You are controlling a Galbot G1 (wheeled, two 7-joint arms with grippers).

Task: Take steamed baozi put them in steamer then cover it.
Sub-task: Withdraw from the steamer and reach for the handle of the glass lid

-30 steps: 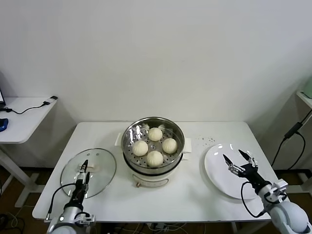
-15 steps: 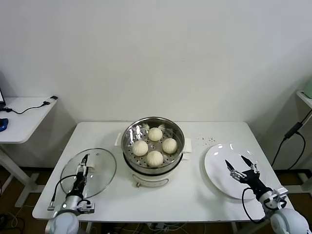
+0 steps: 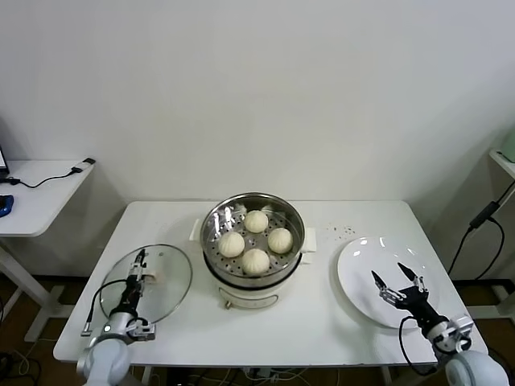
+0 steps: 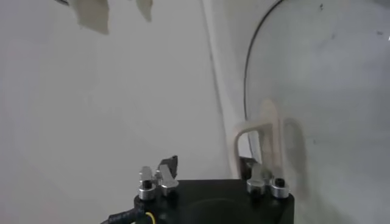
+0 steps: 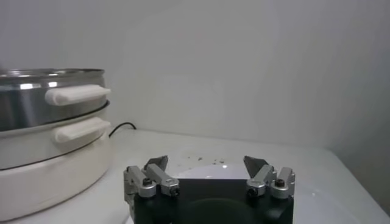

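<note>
At the white handle [image 4: 259, 143] of the cover [image 3: 165, 281], we find the left gripper [image 3: 138, 265] with one fingertip on each side of the handle. The left wrist view shows the jaws parted and straddling the handle; we cannot tell whether the pads actually press on it. The cover itself lies flat on the table [image 3: 322, 318], on the robot's left, just beside the steamer [image 3: 253, 241] and apart from it.

The right gripper [image 3: 400, 283] hovers over the white plate [image 3: 362, 273] on the robot's right side of the table. Its fingers [image 5: 157, 164] stand spread wide, and nothing sits between them. The plate is well apart from the cover, with the steamer between the two.

The steamer stands uncovered at the middle of the table. Its perforated tray holds all four steamed baozi [image 3: 256, 260], set in a close diamond pattern. In the right wrist view, the steamer's polished wall [image 5: 24, 106] and its white side handle [image 5: 78, 94] appear beyond the open jaws.

A small side desk [image 3: 32, 197] with a cable on it stands to the robot's far left, away from the work table.
</note>
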